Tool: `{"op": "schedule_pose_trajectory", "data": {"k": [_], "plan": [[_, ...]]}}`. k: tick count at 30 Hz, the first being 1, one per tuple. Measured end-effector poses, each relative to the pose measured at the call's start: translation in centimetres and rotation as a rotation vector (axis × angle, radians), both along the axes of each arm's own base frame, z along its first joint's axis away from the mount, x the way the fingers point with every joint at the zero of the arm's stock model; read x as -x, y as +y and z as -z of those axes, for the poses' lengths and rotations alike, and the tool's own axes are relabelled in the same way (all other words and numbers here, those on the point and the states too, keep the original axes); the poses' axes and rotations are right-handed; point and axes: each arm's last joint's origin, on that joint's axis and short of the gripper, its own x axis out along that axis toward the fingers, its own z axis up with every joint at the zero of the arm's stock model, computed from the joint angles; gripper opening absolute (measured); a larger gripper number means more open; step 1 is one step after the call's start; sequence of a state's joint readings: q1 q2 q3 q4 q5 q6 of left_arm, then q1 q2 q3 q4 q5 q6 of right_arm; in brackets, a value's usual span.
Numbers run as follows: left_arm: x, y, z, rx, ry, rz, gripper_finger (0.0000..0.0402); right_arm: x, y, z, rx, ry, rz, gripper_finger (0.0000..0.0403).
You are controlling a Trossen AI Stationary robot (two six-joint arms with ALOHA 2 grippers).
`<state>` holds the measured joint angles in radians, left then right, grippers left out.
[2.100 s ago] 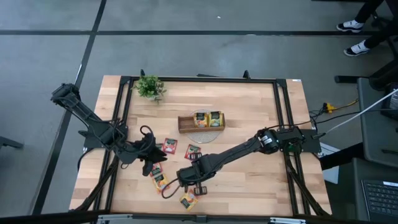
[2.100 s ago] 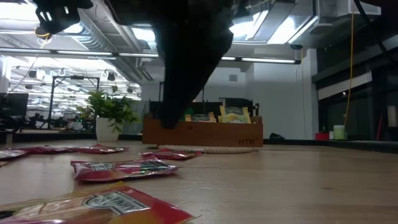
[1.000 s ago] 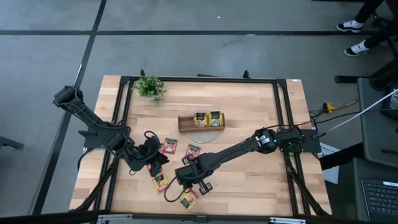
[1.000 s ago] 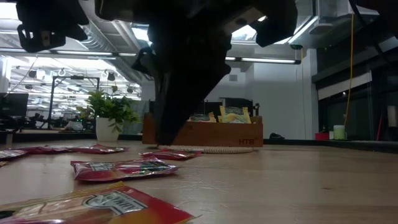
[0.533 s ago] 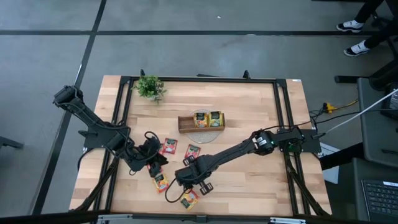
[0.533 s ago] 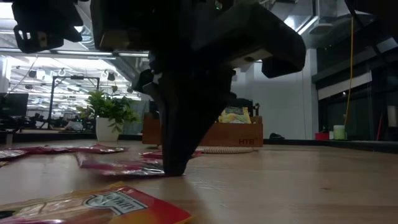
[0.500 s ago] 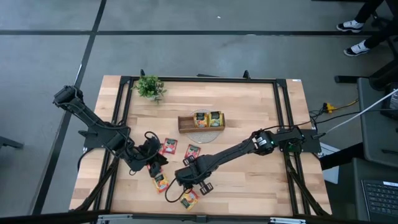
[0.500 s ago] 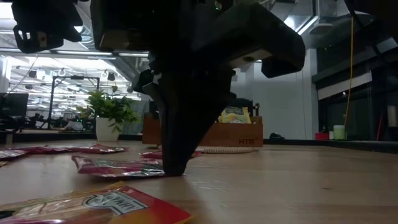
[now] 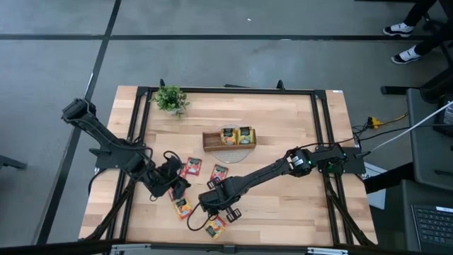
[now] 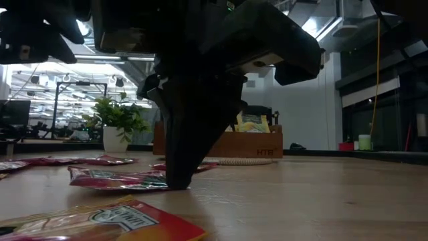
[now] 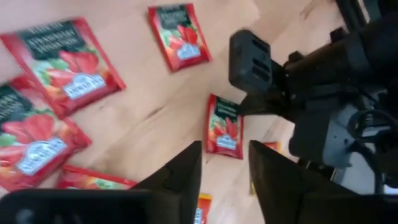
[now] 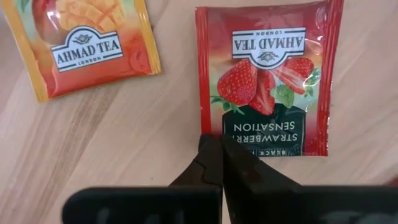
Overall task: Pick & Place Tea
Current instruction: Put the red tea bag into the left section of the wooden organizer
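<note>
We see the red sachet dragged aside, right gripper pressed together at its edge on the bench, left gripper spread nearby

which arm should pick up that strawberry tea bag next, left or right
Left, probably. The right hand is down at the edge of the strawberry tea bag, fingers together; the left hand hangs open farther off.

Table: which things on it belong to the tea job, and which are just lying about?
Job: strawberry sachet, with the shut right gripper at its edge; mango sachet; other loose sachets; left gripper, open above them; tray, probably the drop-off.
Lying about: plant.
</note>
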<state>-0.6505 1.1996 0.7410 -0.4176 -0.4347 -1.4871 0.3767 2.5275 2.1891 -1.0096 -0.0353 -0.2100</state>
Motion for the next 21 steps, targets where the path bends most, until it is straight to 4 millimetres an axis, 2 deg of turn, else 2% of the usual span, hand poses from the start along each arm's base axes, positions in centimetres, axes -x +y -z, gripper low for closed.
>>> {"op": "schedule_pose_trajectory", "data": {"k": [7, 12, 15, 21], "plan": [[-1.4, -1.0, 2.1, -0.069, 0.07, 0.158, 0.0209, -0.1, 0.0, 0.0, -0.004, -0.01, 0.0, 0.0], [-2.4, -2.2, 3.2, -0.185, 0.042, 0.334, 0.0256, -0.1, 0.1, 0.0, -0.018, -0.004, -0.004, 0.0], [-2.8, -2.7, 4.2, -0.198, 0.058, 0.404, 0.0274, -0.1, 0.1, 0.0, -0.032, -0.001, -0.006, 0.0], [-3.7, -3.6, 6.1, -0.148, 0.078, 0.368, 0.0285, -0.1, 0.1, 0.0, -0.04, 0.0, 0.001, 0.0]]}}
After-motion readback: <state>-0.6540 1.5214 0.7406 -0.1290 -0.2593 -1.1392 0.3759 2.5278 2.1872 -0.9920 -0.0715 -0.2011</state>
